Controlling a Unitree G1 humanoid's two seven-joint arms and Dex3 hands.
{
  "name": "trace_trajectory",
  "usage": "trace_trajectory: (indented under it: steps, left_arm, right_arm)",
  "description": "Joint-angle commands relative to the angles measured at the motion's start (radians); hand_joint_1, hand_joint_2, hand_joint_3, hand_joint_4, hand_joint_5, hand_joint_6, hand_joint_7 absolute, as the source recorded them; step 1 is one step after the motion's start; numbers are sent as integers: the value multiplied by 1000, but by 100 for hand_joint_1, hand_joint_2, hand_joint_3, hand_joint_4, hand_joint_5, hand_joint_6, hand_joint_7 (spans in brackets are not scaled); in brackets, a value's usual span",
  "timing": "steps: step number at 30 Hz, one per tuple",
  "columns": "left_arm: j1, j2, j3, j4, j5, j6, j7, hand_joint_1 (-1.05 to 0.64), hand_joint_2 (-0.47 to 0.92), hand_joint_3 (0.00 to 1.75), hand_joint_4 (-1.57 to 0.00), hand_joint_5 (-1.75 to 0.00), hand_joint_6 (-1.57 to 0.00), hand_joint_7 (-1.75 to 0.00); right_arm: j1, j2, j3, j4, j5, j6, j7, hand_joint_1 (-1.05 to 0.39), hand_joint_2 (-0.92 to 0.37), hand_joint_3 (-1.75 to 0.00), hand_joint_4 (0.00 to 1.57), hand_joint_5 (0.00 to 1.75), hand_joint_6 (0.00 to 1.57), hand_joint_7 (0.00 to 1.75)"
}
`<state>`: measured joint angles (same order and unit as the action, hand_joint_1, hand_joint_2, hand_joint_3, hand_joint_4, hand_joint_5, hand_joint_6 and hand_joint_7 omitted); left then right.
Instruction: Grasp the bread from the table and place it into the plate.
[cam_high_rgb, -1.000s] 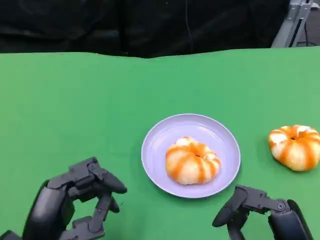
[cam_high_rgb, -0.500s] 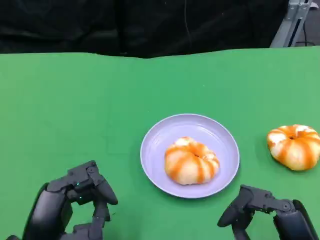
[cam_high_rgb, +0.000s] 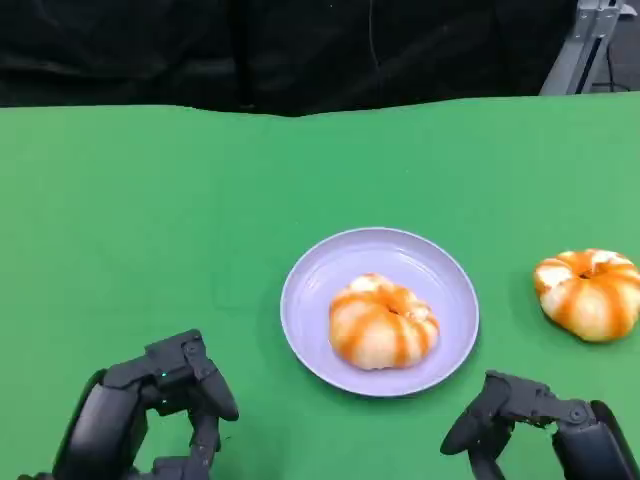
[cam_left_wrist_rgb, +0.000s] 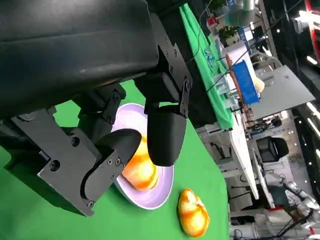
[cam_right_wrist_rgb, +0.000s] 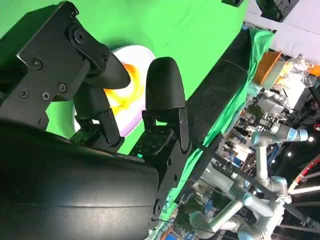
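Bread (cam_high_rgb: 384, 321) with orange stripes already lies inside the lilac plate (cam_high_rgb: 322, 270) near the middle of the green counter (cam_high_rgb: 150, 200) in the head view, so one placement looks done. A second bread (cam_high_rgb: 589, 293) sits on the counter by its right edge, well apart from the plate, and seems left to fetch. The left robot hand (cam_high_rgb: 150, 410) and right robot hand (cam_high_rgb: 540, 425) hover at the near edge, fingers nearly closed, holding nothing.

Left wrist view: the left robot hand's fingers (cam_left_wrist_rgb: 165, 135) hang nearly closed before the plate (cam_left_wrist_rgb: 162, 192); the second bread (cam_left_wrist_rgb: 194, 214) lies beyond it.

Right wrist view: the right robot hand's fingers (cam_right_wrist_rgb: 164, 90) are nearly closed and empty, the plate (cam_right_wrist_rgb: 131, 112) behind them.
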<state>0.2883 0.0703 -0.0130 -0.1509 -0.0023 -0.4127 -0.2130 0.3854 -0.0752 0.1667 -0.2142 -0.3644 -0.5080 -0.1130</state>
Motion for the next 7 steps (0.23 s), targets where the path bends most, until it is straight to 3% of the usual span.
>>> trace_trajectory:
  steps: [1,7]
  left_arm:
    - [10,7,1,-6,5,-15,18,-6,27,155,-87,-175,-82,-160]
    - [7,11,-1,-3,5,-33,16,-4,24,158,-89,-175,-84,-160]
  right_arm:
    - [6,-11,-9,-8,4,-1,0,-1,-25,-139,86,147,89,122]
    - [17,-9,-6,-21,12,1,6,-1,-26,-138,86,148,89,121]
